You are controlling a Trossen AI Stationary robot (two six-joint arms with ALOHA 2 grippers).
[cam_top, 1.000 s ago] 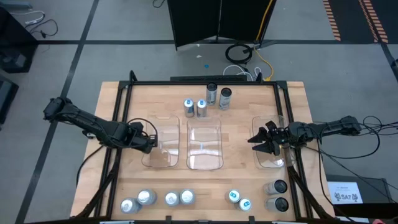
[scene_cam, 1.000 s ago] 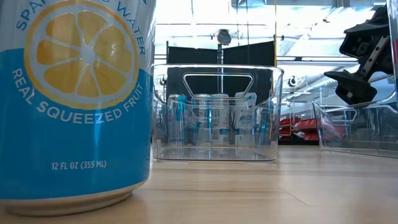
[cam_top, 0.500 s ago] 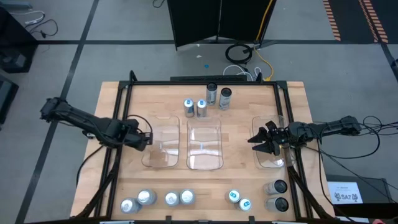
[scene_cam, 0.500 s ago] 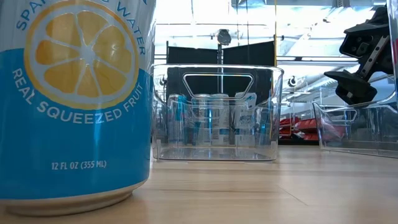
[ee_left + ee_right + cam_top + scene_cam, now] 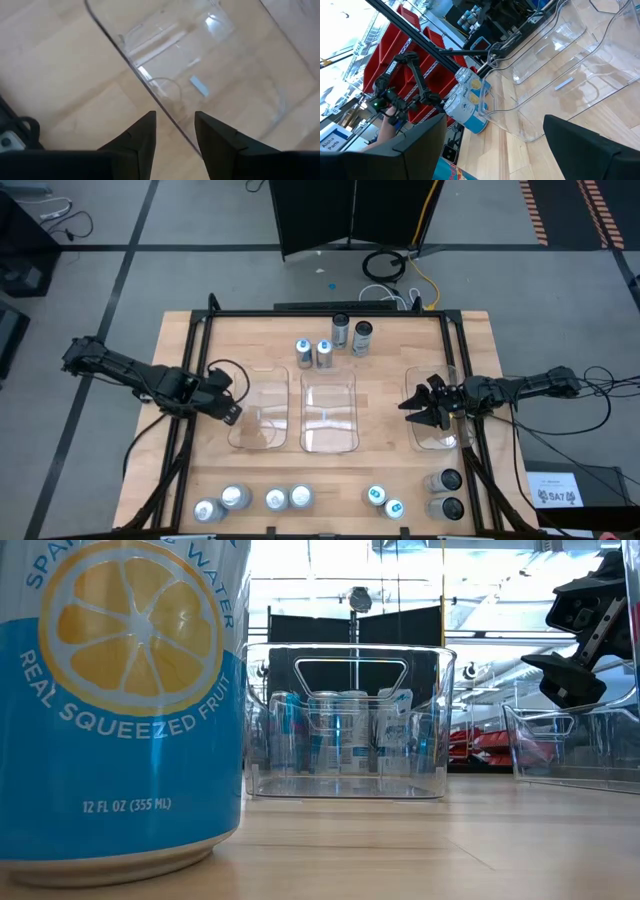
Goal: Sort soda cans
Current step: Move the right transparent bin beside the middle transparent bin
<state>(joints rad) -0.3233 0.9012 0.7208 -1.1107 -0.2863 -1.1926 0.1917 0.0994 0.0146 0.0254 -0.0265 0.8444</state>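
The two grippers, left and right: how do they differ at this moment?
The left gripper sits at the outer wall of the left bin, fingers apart with the bin's wall between them; the right gripper hangs over the right bin, spread far wider. The left points toward the front of the table, the right toward the middle. Both are dark, two-fingered, and hold no can.

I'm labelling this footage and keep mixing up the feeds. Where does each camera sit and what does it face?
High: overhead, straight down; both arms, left gripper, right gripper.
Low: tabletop level, past a lemon can to the middle bin.
Left wrist: own fingers astride the left bin's wall.
Right wrist: own open fingers, bins, cans.
Shared: high and low both show the middle bin.
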